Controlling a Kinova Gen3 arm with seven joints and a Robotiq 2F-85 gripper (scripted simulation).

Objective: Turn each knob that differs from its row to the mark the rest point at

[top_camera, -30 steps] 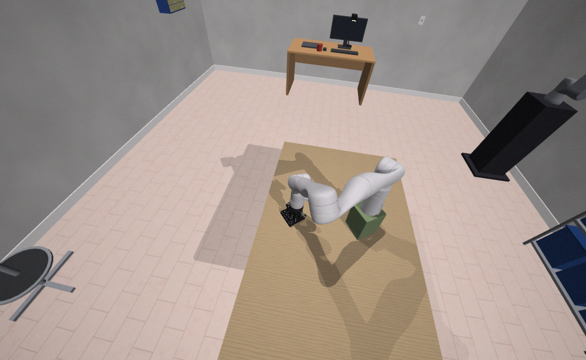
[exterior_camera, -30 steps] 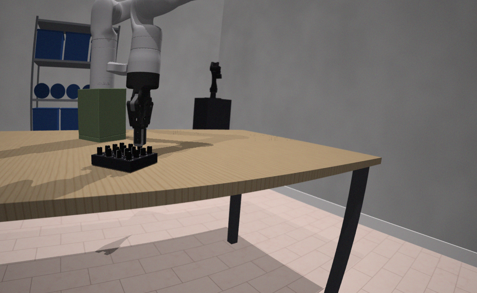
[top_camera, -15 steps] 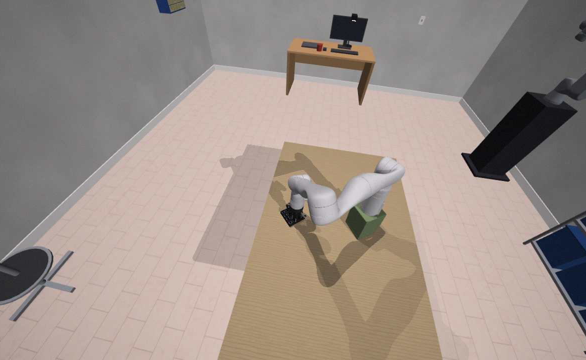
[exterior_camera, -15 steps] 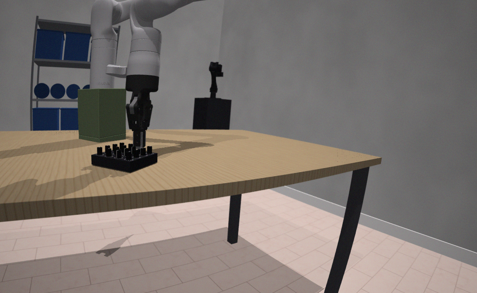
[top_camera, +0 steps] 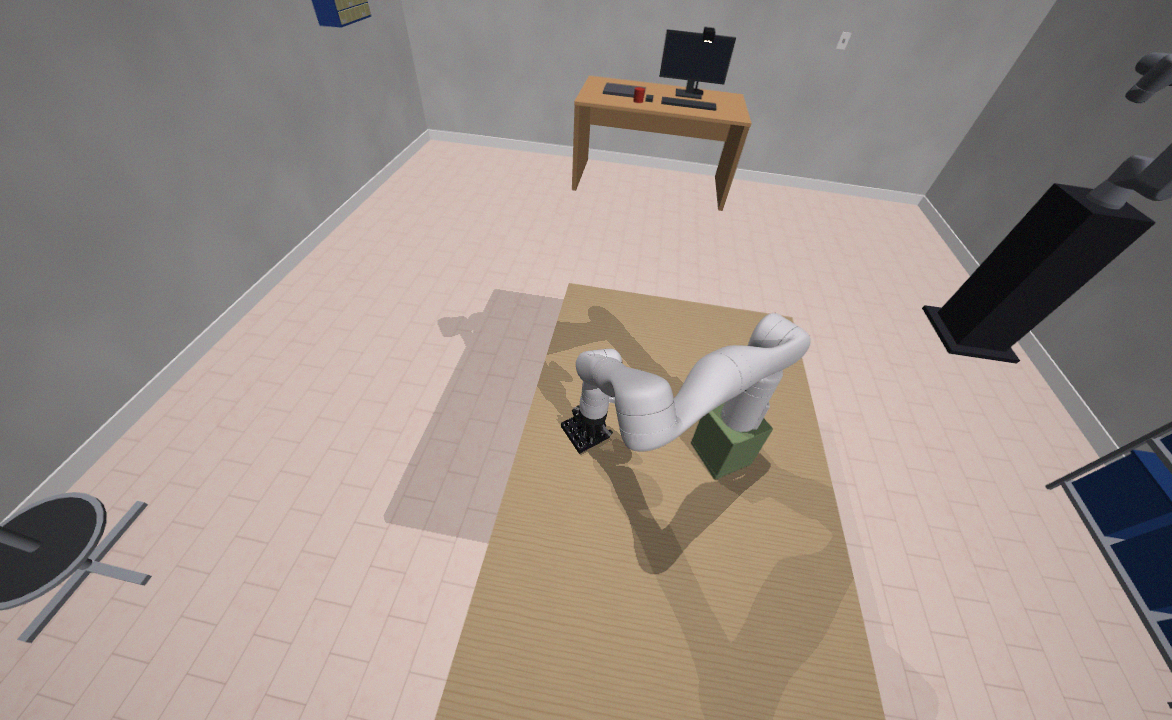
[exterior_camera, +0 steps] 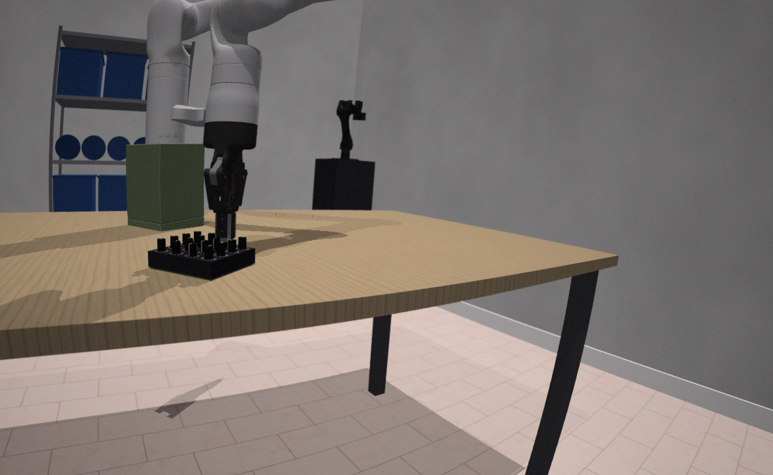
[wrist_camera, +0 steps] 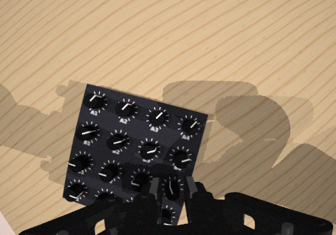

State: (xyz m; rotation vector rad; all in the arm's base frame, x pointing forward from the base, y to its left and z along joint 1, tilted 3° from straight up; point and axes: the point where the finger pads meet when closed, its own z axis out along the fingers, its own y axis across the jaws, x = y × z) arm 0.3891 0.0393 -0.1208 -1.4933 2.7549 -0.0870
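The black knob box [top_camera: 573, 434] [exterior_camera: 180, 266] [wrist_camera: 136, 131] stands on the table. In the wrist view its rear is up and the front rows are partly hidden by the gripper. Row A lines point up-right, row B lines right. Knobs C1 [wrist_camera: 81, 164], C2 [wrist_camera: 111, 173] and C3 [wrist_camera: 141, 181] point left, while C4 [wrist_camera: 172, 193] points nearly up, toward the rear. D1 [wrist_camera: 76, 191] points left and slightly down; D2 and D3 are mostly hidden. My gripper [exterior_camera: 224, 237] [wrist_camera: 173, 188] is partly open, its fingers on either side of C4, with visible gaps.
The wooden table [top_camera: 662, 626] [exterior_camera: 436, 254] [wrist_camera: 168, 36] carries the box near one edge. The green pedestal [top_camera: 724, 447] [exterior_camera: 161, 186] of the arm stands behind the box in the exterior view. Neighbouring knobs C3 and D4 [wrist_camera: 166, 215] are close to the fingers.
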